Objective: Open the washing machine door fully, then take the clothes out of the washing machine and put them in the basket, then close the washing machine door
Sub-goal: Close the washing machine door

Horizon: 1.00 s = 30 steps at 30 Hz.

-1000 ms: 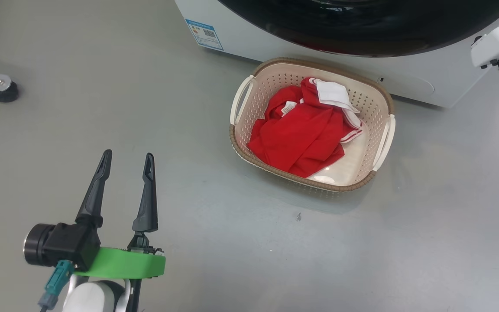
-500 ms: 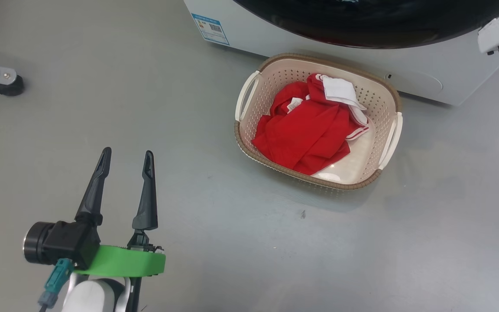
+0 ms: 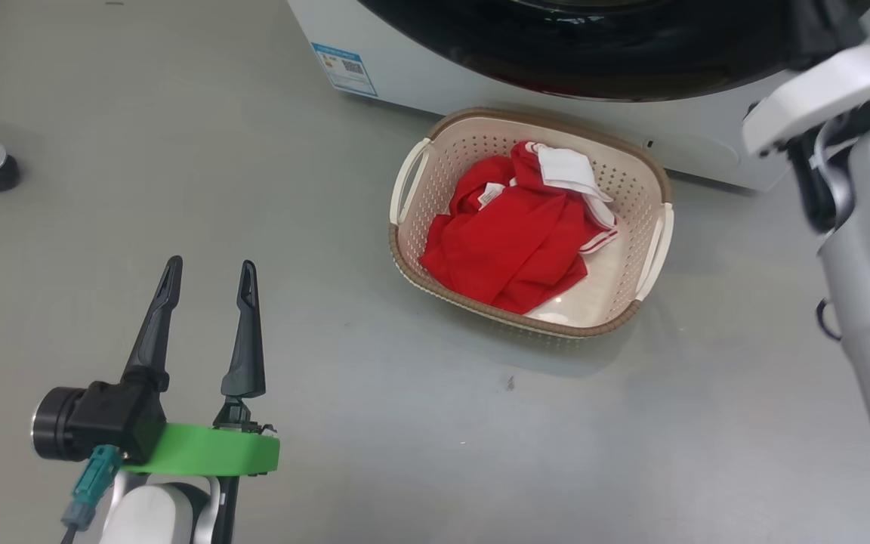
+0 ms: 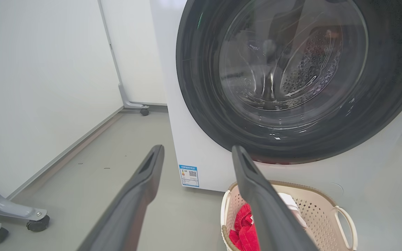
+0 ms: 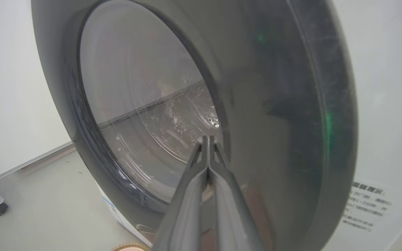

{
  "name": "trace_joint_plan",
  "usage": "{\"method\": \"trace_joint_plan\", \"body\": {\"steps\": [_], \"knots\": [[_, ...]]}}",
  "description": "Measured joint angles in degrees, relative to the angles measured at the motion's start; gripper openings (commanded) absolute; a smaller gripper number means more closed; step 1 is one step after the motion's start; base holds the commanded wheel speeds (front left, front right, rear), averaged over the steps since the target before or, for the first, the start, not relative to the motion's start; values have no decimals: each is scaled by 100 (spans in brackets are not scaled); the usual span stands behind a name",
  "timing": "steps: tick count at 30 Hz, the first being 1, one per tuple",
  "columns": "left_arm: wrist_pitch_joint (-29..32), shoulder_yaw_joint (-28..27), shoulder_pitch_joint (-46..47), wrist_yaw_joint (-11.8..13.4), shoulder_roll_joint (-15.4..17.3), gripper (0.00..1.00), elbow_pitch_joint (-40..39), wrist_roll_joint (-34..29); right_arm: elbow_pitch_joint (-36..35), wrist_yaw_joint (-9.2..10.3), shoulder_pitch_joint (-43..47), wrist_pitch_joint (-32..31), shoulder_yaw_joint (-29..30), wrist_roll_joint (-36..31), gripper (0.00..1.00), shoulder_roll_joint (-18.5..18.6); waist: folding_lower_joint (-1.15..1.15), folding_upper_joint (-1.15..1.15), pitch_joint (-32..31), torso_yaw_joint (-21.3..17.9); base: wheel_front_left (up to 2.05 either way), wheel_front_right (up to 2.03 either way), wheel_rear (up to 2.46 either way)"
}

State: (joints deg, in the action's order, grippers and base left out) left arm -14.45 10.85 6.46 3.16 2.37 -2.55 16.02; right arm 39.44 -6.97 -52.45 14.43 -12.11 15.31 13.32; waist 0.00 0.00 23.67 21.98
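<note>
Washing machine (image 4: 194, 150): white box on grey floor (image 3: 405, 453), front facing the robot.
Washing machine door (image 4: 201, 87): black rim and glass bowl lie against the front in the left wrist view; whether it is latched cannot be told.
Basket (image 3: 635, 189): on the floor just in front of the machine, below the door. Long axis runs handle to handle, roughly parallel to the machine front, right end tilted slightly toward the robot.
Clothes (image 3: 510, 242): crumpled inside the basket, bunched toward its left end, white trim on the machine side.
Left gripper (image 3: 208, 264): fingers spread wide, empty, pointing toward the machine, well apart from the basket.
Right gripper (image 5: 207, 137): fingers pressed together, holding nothing, tips at the door's face; contact not resolvable.
</note>
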Motion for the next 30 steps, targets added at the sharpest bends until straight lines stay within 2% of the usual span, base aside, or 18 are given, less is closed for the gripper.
{"method": "trace_joint_plan", "body": {"steps": [4,5,6,7,8,9,14,30], "knots": [[0,-36,2,0,-2,100,36,-43,-48,-1,393,1,-81,138,0,-165,0,0,-102,-106,0,0,0],[0,-53,2,0,-2,100,45,-43,-78,-1,487,1,-99,167,11,-211,0,0,-131,-136,0,0,0],[0,-85,2,0,-3,100,51,-45,-138,-1,585,1,-122,191,33,-267,0,0,-158,-172,0,0,0],[0,-116,1,0,-3,100,55,-48,-200,-1,670,1,-135,209,49,-322,0,0,-184,-210,0,0,0],[0,-140,1,0,-3,100,57,-49,-272,-1,753,1,-148,226,97,-380,0,0,-210,-250,0,0,0],[0,-152,1,0,-3,100,57,-49,-343,-1,839,1,-157,237,100,-438,0,0,-236,-294,0,0,0],[0,-185,-7,0,-3,100,131,-51,-638,-2,1337,1,-143,298,100,-599,0,0,-370,-532,0,0,0],[0,-310,-319,-45,21,100,413,-127,-1437,7,2966,1,155,292,100,-758,0,0,-841,-1345,0,0,0]]}}
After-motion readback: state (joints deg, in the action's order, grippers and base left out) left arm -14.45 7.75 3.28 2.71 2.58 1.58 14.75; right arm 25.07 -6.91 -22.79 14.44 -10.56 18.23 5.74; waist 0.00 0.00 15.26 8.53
